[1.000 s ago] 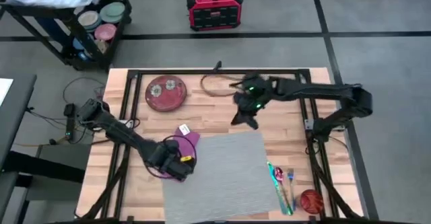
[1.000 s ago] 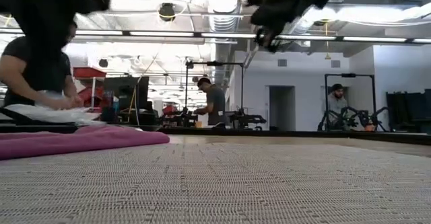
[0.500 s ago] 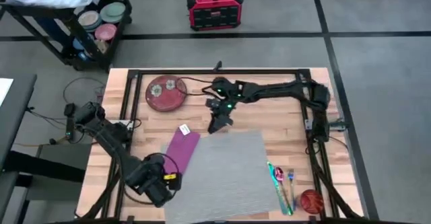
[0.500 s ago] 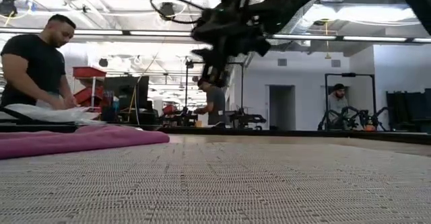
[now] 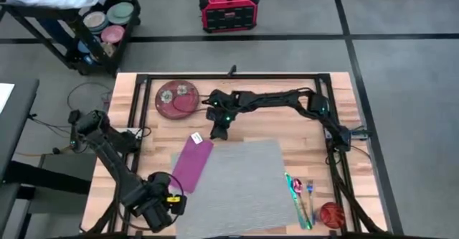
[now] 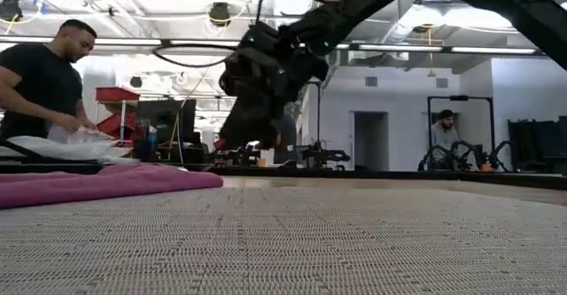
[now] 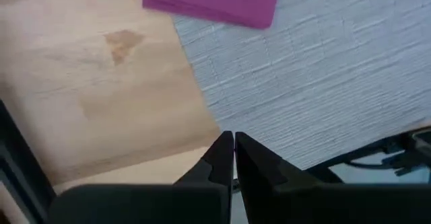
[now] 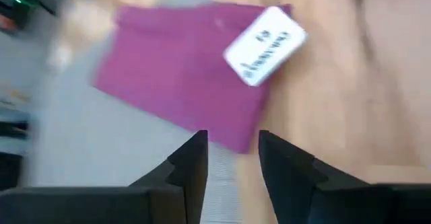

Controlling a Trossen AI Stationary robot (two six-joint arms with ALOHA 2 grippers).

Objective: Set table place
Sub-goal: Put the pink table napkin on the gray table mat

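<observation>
Right tool [image 5: 219, 132] spread, centre of frame, by one purple napkin [image 5: 191, 160] overlapping grey mat [image 5: 237, 184]; one red plate [image 5: 177, 99] upper left; left tool [image 5: 159, 212] pressed together, lower left desk [image 5: 301, 135] edge.

Grey floor [image 5: 401, 24] — black seam lines; red box [image 5: 228, 8]; black cart [image 5: 86, 24]; ceiling strip lights [image 6: 221, 43], white walls.

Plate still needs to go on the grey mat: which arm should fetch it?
Right, probably. The right claw is open on the far side of the table, beside the red plate. The left claw is shut at the near edge, by the grey mat's corner, far from the plate.
</observation>
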